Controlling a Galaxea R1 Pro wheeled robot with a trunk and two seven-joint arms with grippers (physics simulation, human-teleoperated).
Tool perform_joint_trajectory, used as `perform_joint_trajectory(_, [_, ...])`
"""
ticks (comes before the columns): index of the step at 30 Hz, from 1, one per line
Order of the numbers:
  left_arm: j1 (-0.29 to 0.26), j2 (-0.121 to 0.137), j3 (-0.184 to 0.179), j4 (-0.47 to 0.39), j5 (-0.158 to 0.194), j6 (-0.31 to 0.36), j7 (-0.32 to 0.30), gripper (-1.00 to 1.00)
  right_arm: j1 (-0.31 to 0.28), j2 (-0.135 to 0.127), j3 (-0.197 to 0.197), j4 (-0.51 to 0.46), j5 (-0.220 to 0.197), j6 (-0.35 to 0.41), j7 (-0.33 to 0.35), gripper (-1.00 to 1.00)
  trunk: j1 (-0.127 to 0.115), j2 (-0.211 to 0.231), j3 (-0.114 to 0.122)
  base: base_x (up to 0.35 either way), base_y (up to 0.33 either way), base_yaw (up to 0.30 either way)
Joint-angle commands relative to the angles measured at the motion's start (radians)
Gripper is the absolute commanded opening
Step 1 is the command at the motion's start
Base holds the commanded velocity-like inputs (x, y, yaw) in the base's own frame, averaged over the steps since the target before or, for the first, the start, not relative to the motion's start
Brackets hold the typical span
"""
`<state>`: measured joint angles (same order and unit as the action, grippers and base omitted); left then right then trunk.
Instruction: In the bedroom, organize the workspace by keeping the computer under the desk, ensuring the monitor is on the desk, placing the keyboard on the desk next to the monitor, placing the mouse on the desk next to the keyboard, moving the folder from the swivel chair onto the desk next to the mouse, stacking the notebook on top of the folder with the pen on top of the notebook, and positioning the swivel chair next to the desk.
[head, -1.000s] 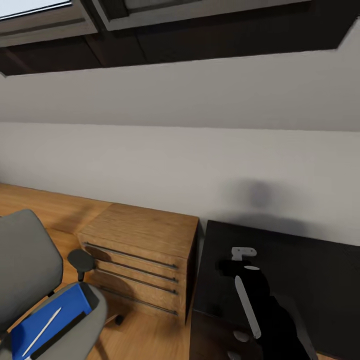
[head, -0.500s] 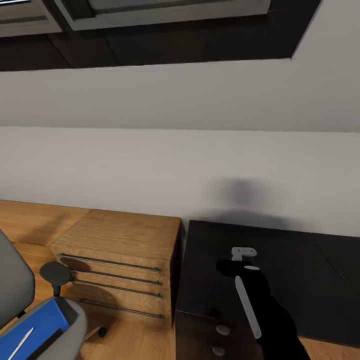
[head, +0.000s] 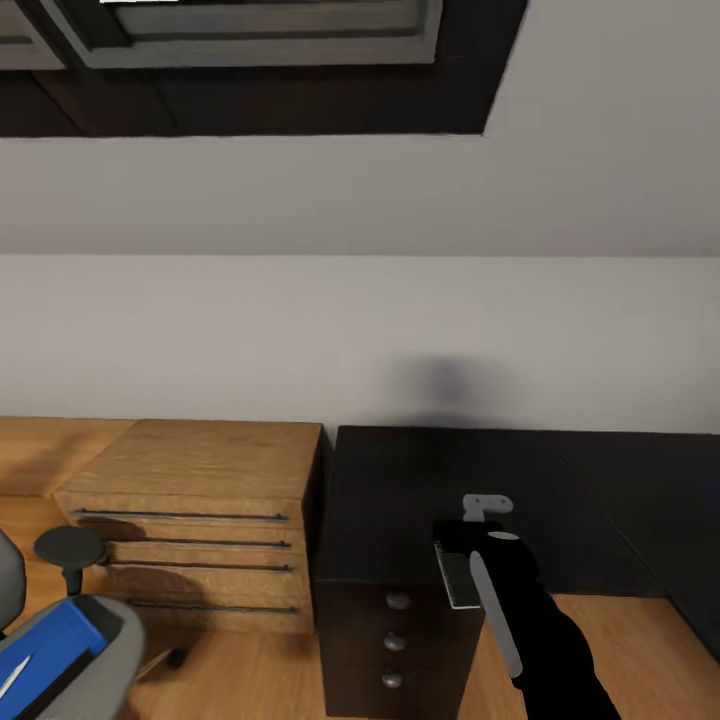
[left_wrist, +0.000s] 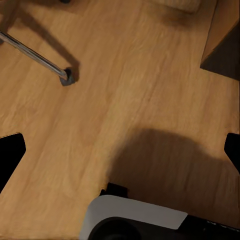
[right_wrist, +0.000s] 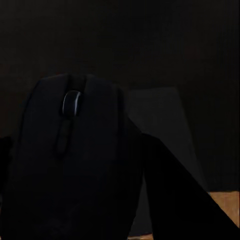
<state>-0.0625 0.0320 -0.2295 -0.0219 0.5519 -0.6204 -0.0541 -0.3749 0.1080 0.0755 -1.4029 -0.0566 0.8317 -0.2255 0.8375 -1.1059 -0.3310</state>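
Above the desk, right gripper clamped on the mouse, not yet set down. Left of the desk, folder remains on swivel chair. Left gripper spread apart, empty.

Dark oval mouse, grey scroll wheel up. Blue folder flat on grey swivel chair seat. Glossy black desk against wall.
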Motion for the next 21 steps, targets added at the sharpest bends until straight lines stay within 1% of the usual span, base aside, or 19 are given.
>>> perform_joint_trajectory(1, [0.000,0.000,-0.006,0.000,0.010,-0.003,-0.006,1.00,-0.001,0.000,0.001,-0.001,-0.009,0.003,-0.011,-1.00,-0.001,-0.001,-0.002,-0.277,-0.156,-0.243])
perform_joint_trajectory(5, [0.000,-0.001,-0.010,0.000,0.006,-0.003,-0.007,1.00,-0.001,0.000,0.000,0.000,-0.009,0.003,-0.010,-1.00,-0.001,-0.001,-0.004,-0.188,-0.188,-0.233])
perform_joint_trajectory(8, [0.000,-0.017,-0.016,-0.008,0.001,-0.003,-0.008,1.00,-0.001,-0.001,0.001,0.003,-0.008,0.000,-0.011,-1.00,-0.001,-0.001,-0.004,-0.037,-0.045,-0.070])
perform_joint_trajectory(10, [0.000,-0.032,-0.022,-0.031,-0.002,-0.002,-0.006,1.00,-0.001,-0.002,0.000,0.003,-0.007,-0.001,-0.011,-1.00,-0.001,-0.001,-0.004,-0.014,-0.017,-0.026])
perform_joint_trajectory(14, [0.000,-0.038,-0.025,-0.098,-0.004,0.013,0.003,1.00,-0.001,-0.005,0.000,0.003,-0.007,-0.002,-0.011,-1.00,-0.001,-0.001,-0.004,-0.005,-0.006,-0.009])
perform_joint_trajectory(17, [0.000,-0.037,-0.026,-0.155,-0.005,0.064,0.015,1.00,-0.001,-0.006,-0.001,0.001,-0.008,-0.002,-0.011,-1.00,-0.001,-0.001,-0.004,-0.001,-0.002,-0.052])
perform_joint_trajectory(19, [0.000,-0.035,-0.025,-0.229,-0.005,0.146,0.049,1.00,-0.001,-0.006,-0.003,-0.002,-0.008,-0.002,-0.012,-1.00,-0.001,-0.001,-0.004,-0.001,-0.001,-0.166])
perform_joint_trajectory(20, [0.000,-0.034,-0.025,-0.249,-0.005,0.168,0.062,1.00,-0.001,-0.007,-0.004,-0.003,-0.008,-0.002,-0.012,-1.00,-0.001,-0.001,-0.004,0.000,0.000,-0.200])
perform_joint_trajectory(21, [0.000,-0.032,-0.025,-0.290,-0.006,0.212,0.090,1.00,-0.001,-0.007,-0.011,-0.004,-0.008,-0.002,-0.012,-1.00,-0.001,-0.001,-0.004,0.000,0.000,-0.221])
